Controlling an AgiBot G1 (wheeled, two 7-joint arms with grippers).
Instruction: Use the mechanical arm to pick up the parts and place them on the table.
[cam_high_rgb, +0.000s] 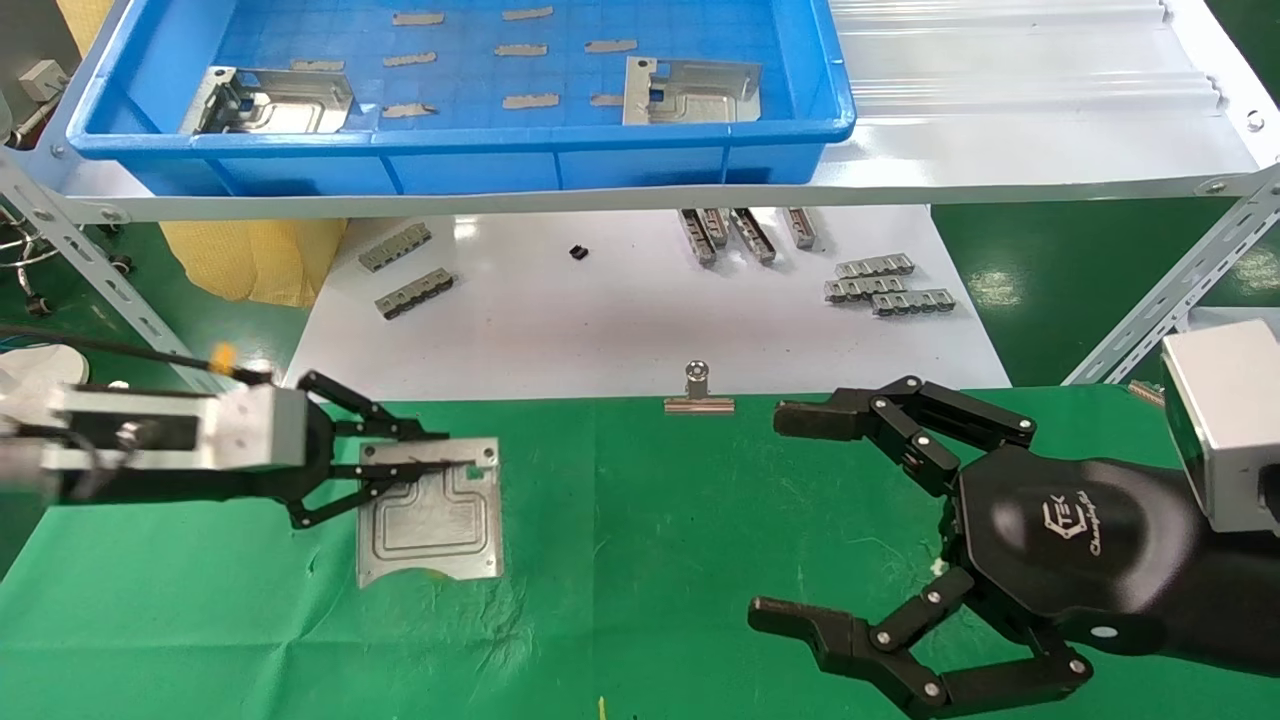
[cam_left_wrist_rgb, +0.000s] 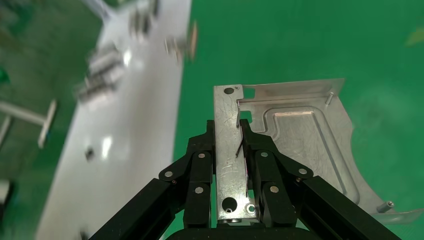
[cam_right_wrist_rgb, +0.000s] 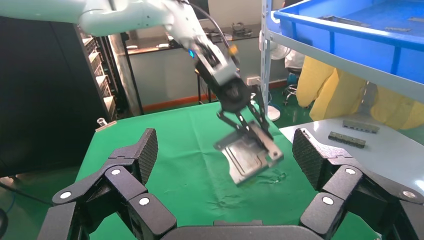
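Note:
My left gripper (cam_high_rgb: 440, 452) is shut on the bent-up edge of a silvery sheet-metal part (cam_high_rgb: 430, 515) over the left side of the green table (cam_high_rgb: 650, 560). The left wrist view shows both fingers (cam_left_wrist_rgb: 200, 165) pinching that edge strip, with the grooved plate (cam_left_wrist_rgb: 300, 135) spreading beyond. In the right wrist view the part (cam_right_wrist_rgb: 247, 157) hangs tilted from the left gripper (cam_right_wrist_rgb: 250, 125), its low edge clear of the cloth. My right gripper (cam_high_rgb: 790, 520) is open and empty over the table's right side. Two more parts (cam_high_rgb: 275, 100) (cam_high_rgb: 690, 90) lie in the blue tray (cam_high_rgb: 480, 150).
A glossy white board (cam_high_rgb: 640, 320) behind the cloth holds grey slotted strips (cam_high_rgb: 885, 285) (cam_high_rgb: 410, 270). A silver binder clip (cam_high_rgb: 698, 390) sits on the cloth's far edge. The tray stands on a shelf with slanted metal struts (cam_high_rgb: 1150, 330). Grey tape bits lie in the tray.

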